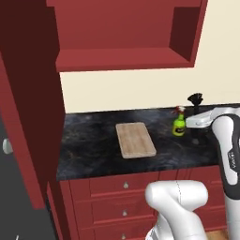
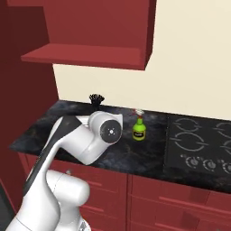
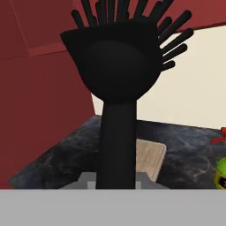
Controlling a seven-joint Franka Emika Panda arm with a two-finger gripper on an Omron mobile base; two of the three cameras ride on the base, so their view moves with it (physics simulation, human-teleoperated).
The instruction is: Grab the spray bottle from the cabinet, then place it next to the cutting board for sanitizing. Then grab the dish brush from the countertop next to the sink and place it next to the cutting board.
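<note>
My gripper point(image 1: 194, 117) is shut on the handle of the black dish brush point(image 1: 195, 99), which stands upright with its bristles on top, above the right end of the countertop point(image 1: 89, 145). In the hand view the dish brush point(image 3: 115, 66) rises from my gripper point(image 3: 115, 182). The yellow-green spray bottle point(image 1: 178, 124) stands on the counter just left of my hand. Further left lies the tan cutting board point(image 1: 135, 139), flat, with a gap between it and the bottle. The bottle point(image 2: 139, 128) and the brush head point(image 2: 96, 98) also show from the right side. The sink is out of view.
The dark red cabinet point(image 1: 126, 42) hangs open above the counter, its door point(image 1: 28, 108) swung out at the left. A black cooktop point(image 2: 198, 140) with knobs lies right of the bottle. Red drawers point(image 1: 125, 185) run below the counter's edge.
</note>
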